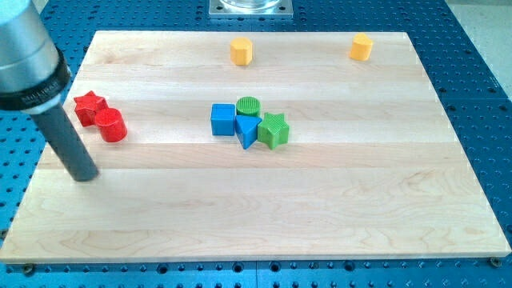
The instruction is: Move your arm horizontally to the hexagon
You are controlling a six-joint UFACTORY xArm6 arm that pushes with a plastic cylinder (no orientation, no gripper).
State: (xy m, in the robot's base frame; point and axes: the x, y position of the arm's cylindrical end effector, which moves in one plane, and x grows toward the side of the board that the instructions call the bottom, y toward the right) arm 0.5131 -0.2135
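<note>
My tip (pixel 84 176) sits bare, no jaws to open. The yellow hexagon (pixel 241 51) lies well away, toward the view's top right; probably light, rigid, slippery — push a flat side.

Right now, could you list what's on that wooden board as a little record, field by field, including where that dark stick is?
board: wooden table top on a blue perforated base
my tip: at the view's left, below the two red blocks, touching none
red blocks: red star and red cylinder, side by side
centre cluster: blue cube, green cylinder, blue triangle, green star, packed together
top edge: yellow hexagon, and a second yellow block further right, shape unclear
</note>
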